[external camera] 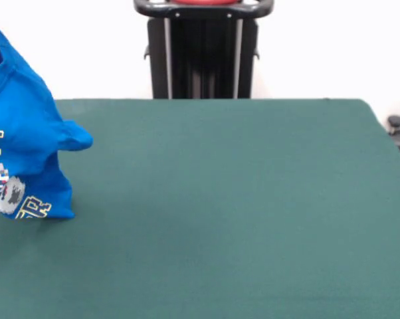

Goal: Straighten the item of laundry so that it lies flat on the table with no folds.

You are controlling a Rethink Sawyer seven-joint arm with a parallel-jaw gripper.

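Note:
The item of laundry [24,139], a bright blue T-shirt with white and yellow lettering and a white pixel graphic, hangs bunched at the left edge of the front view. It reaches up out of the picture at the top left, and its lower hem is at or just above the table [226,199], which is covered in dark green cloth. One sleeve sticks out to the right. Part of the shirt is cut off by the left edge. Whatever holds it up is out of view, and no gripper shows.
The table's far edge runs across at about a third of the way down, and its right corner is at the upper right. A small dark object [398,125] sits just beyond that right edge.

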